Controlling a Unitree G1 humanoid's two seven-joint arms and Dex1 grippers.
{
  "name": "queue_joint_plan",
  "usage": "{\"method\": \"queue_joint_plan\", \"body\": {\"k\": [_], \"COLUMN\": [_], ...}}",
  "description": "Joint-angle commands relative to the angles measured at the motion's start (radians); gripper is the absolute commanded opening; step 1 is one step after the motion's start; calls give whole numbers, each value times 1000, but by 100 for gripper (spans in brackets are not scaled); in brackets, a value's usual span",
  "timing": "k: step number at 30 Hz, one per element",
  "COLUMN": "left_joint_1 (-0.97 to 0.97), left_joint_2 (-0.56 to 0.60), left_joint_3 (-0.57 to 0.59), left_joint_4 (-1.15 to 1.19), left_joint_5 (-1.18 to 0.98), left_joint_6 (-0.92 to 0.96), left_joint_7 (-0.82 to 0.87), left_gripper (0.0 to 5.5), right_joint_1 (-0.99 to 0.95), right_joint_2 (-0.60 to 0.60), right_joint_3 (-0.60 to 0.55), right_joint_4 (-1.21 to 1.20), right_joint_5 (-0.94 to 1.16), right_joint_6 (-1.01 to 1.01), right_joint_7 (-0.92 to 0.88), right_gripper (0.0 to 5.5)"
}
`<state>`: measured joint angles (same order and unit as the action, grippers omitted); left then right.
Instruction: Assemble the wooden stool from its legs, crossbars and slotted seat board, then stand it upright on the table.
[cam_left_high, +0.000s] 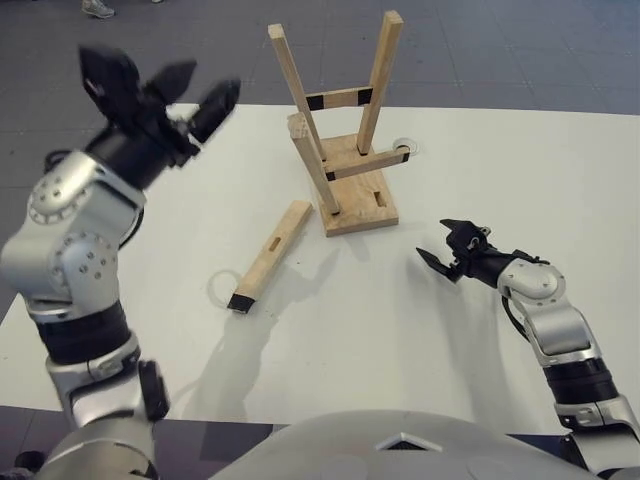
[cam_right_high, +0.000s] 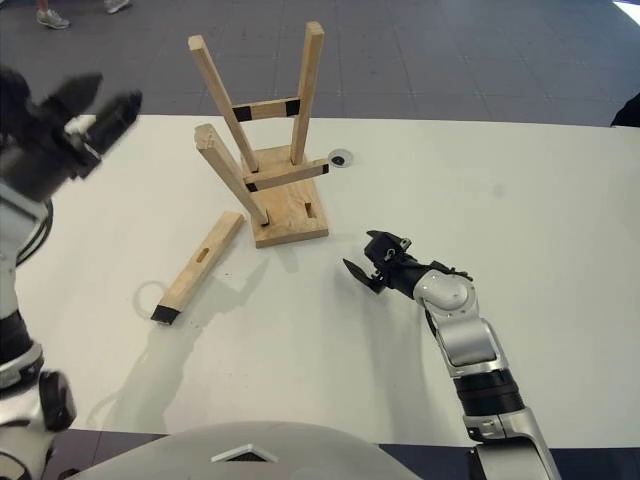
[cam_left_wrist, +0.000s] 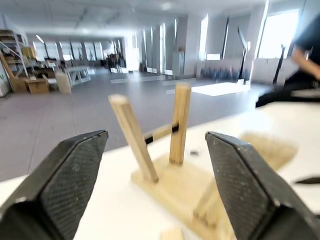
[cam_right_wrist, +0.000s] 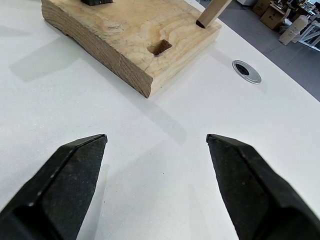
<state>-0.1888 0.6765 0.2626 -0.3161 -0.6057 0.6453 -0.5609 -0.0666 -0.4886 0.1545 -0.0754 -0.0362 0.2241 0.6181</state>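
The slotted seat board (cam_left_high: 362, 202) lies flat near the table's far middle, upside down, with three legs (cam_left_high: 378, 82) standing up from it and crossbars (cam_left_high: 340, 98) joining them. One empty slot (cam_right_wrist: 160, 48) shows near a corner of the board. A loose fourth leg (cam_left_high: 271, 253) lies flat on the table to the board's left, nearer me. My left gripper (cam_left_high: 188, 102) is open and raised in the air left of the stool, holding nothing. My right gripper (cam_left_high: 447, 247) is open, low over the table to the right of the board, also holding nothing.
The white table (cam_left_high: 470, 150) has a round metal grommet (cam_left_high: 405, 146) just right of the board's far end. A faint ring mark (cam_left_high: 219, 289) sits beside the loose leg's dark end. Bare tabletop spreads along the front and right.
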Motion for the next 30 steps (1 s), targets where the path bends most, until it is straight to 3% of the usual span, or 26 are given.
{"method": "queue_joint_plan", "body": {"k": [1, 6, 12, 15, 21, 30], "left_joint_1": [202, 251, 301, 316, 315, 307], "left_joint_2": [76, 41, 22, 77, 16, 19], "left_joint_3": [-86, -156, -238, -306, -322, -335], "left_joint_4": [-49, -152, -263, -235, -236, -140], "left_joint_5": [113, 160, 140, 232, 273, 325], "left_joint_6": [52, 236, 383, 362, 318, 275], "left_joint_7": [-4, 119, 145, 159, 175, 163], "left_gripper": [363, 363, 363, 363, 363, 363], "right_joint_1": [-10, -4, -11, -12, -4, 3], "right_joint_2": [-15, -15, -11, -9, -12, -8], "right_joint_3": [-17, -14, -6, -5, -3, -6], "right_joint_4": [-12, -19, -14, -16, -19, -33], "right_joint_5": [5, 3, -5, -3, -2, 1], "right_joint_6": [17, 24, 24, 28, 34, 45], "right_joint_7": [1, 10, 10, 10, 15, 11], "right_gripper": [369, 369, 369, 369, 369, 369]}}
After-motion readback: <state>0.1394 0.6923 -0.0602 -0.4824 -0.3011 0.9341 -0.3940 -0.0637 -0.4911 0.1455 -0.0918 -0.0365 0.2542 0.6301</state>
